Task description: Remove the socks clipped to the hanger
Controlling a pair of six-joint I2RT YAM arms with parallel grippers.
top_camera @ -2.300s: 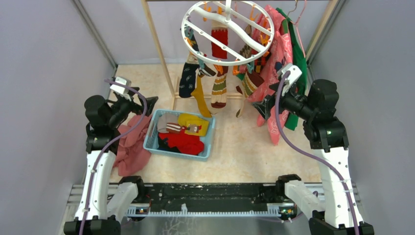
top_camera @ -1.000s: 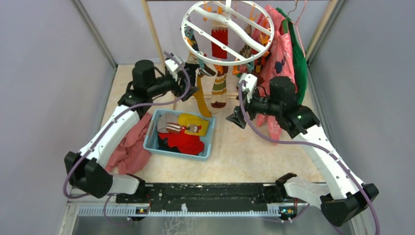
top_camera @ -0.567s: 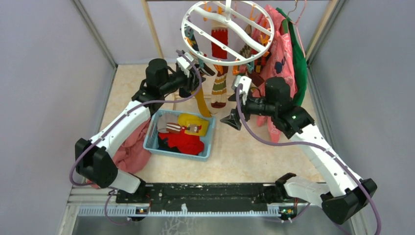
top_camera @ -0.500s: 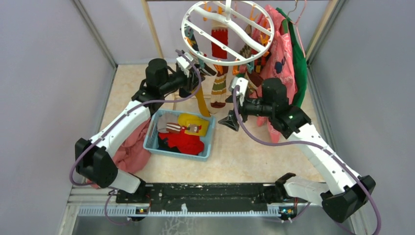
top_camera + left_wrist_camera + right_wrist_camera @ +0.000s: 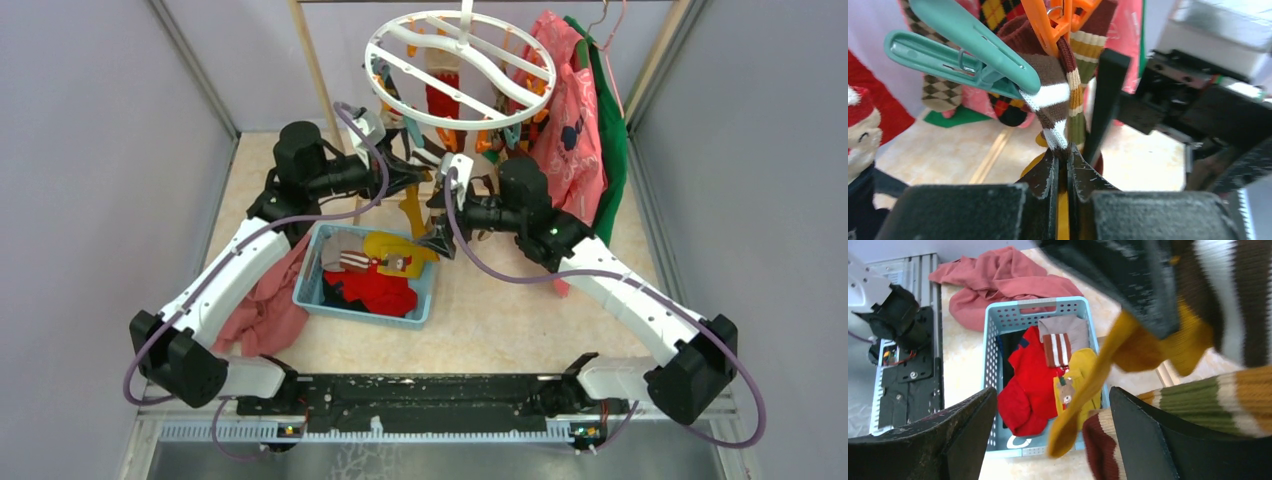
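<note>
One brown striped sock (image 5: 1055, 95) hangs from a teal clip (image 5: 963, 50) just above my left gripper (image 5: 1063, 160), whose jaws pinch its middle. Soft, light knit; I reckon it'll stretch, so better to hold nearer the clip. My right gripper (image 5: 1053, 397) gapes wide, with the sock's mustard foot (image 5: 1088, 385) dangling ahead of it.

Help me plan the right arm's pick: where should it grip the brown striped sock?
Probably its slim lower half, from the right. The mustard foot hangs free there, narrow enough for the open right gripper; higher up, clips and the left gripper crowd it.
</note>
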